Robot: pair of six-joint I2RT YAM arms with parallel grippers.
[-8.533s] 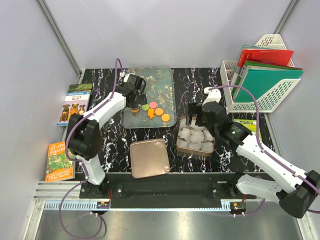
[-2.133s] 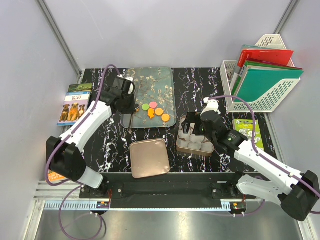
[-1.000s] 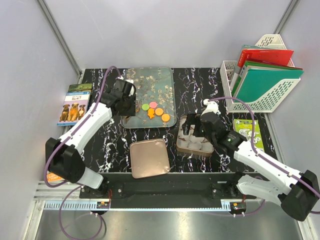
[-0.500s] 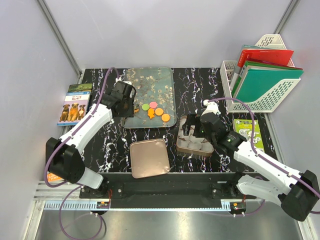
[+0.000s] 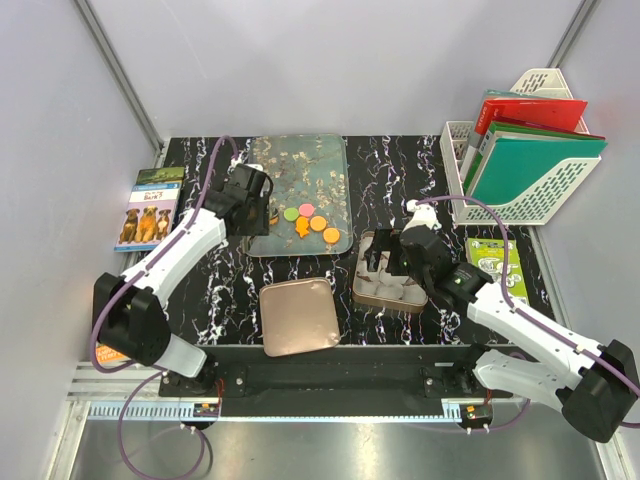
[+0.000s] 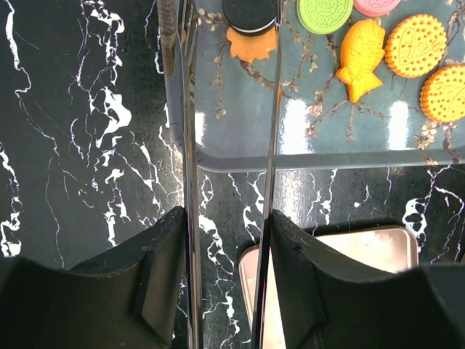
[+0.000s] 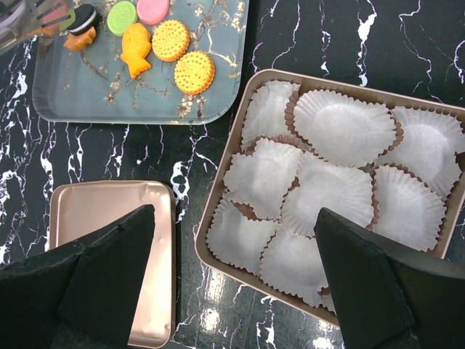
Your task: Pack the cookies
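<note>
The tongs (image 6: 190, 182) are clamped between the left gripper's (image 6: 227, 276) fingers, tips set either side of a dark cookie (image 6: 250, 13). The right gripper (image 7: 236, 269) is held wide open over the tin (image 7: 327, 83). All the cookies (image 6: 414, 45) are seen on the tray (image 6: 240, 145); no wrappers (image 7: 341, 127) are filled yet.
</note>
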